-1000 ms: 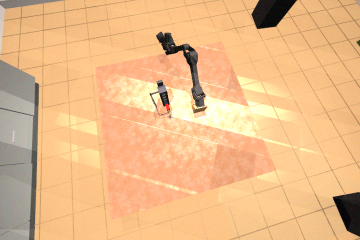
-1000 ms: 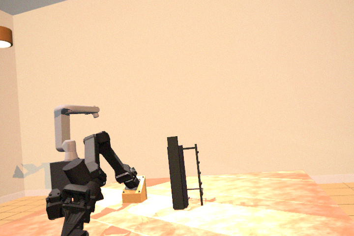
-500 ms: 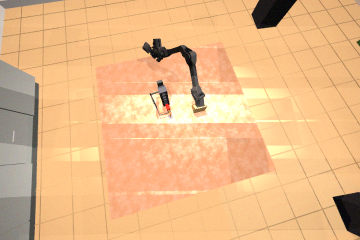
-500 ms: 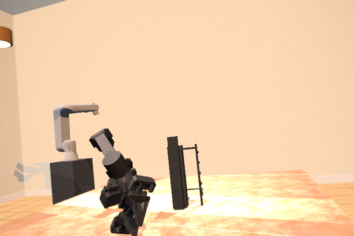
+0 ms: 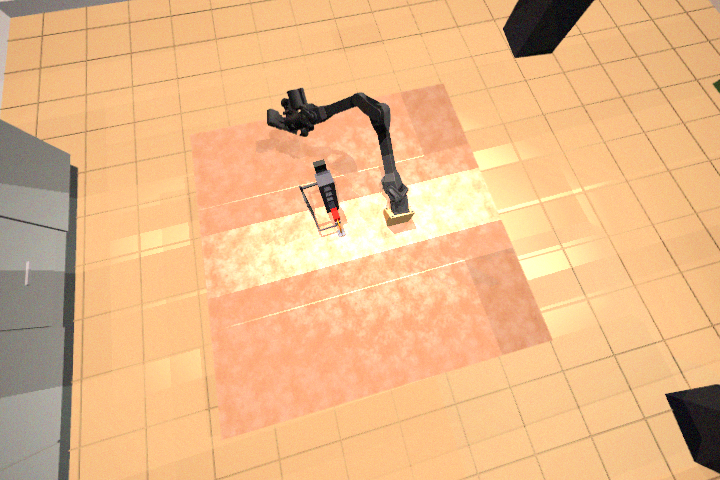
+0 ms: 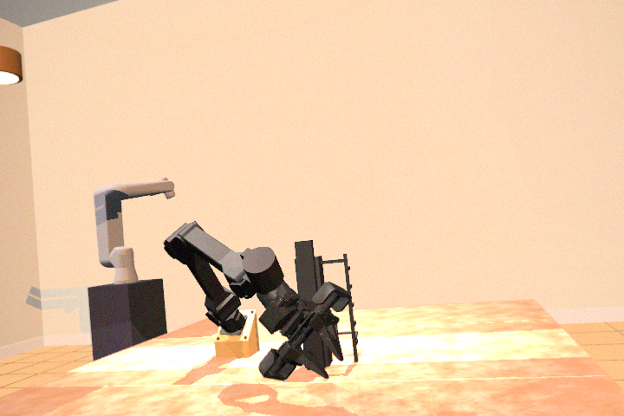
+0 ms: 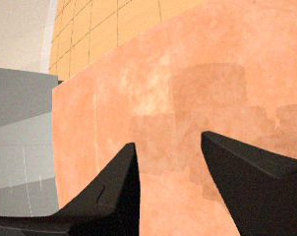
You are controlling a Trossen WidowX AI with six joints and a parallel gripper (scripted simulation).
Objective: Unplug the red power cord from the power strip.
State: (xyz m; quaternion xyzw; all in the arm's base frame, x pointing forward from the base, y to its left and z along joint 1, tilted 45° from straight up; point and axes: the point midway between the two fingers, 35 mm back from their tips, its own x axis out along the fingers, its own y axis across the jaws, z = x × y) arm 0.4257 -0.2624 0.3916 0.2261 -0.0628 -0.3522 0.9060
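Black fingers of the gripper (image 7: pixel 168 210) stand partly apart, holding nothing, well beyond the power strip (image 5: pixel 326 189). Its red plug (image 5: pixel 335 213) sits seated at the strip's near end. Approach is underway; next, reach that plug.

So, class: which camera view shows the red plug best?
The top view: the red plug shows seated in the power strip. In the exterior view the strip and arm hide it; the wrist view shows only gripper fingers over mat.

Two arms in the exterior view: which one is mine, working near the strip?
The dark arm, bent low with its gripper beside the upright strip. The pale arm stands apart on a dark pedestal, far back.
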